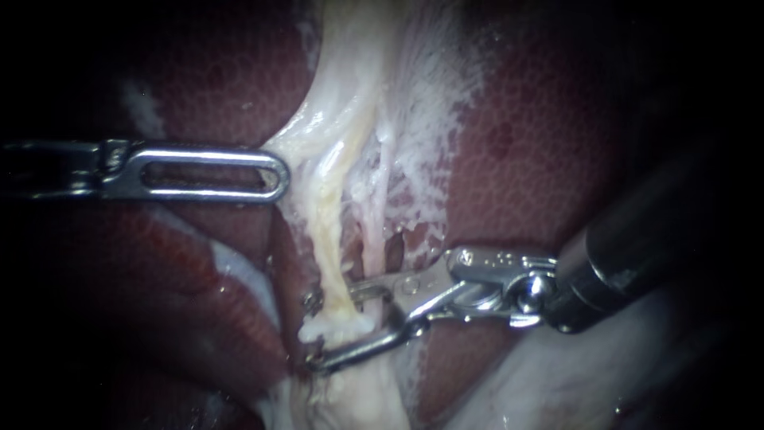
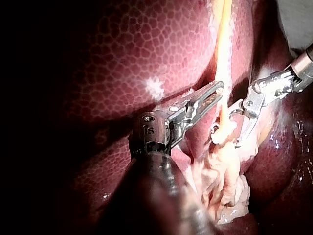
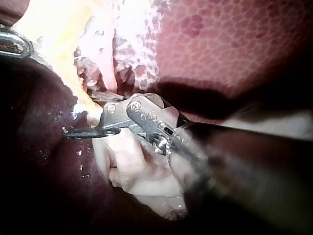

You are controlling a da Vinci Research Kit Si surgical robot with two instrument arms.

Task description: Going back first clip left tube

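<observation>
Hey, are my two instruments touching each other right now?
Apart. The endoscope view shows the left instrument well clear of the right instrument, with pale tissue in the gap between them.

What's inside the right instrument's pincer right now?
The pale yellow tube runs down into the right instrument's open pincer, with liver behind. The tube's far side and whatever sits on it there are covered by metal and tissue.

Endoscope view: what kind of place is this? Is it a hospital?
Probably a surgery setup, seen very close up. The clues: the speckled red liver, a pale tube running across it, and two thin metal tools, my left instrument and my right instrument, reaching in.
</observation>
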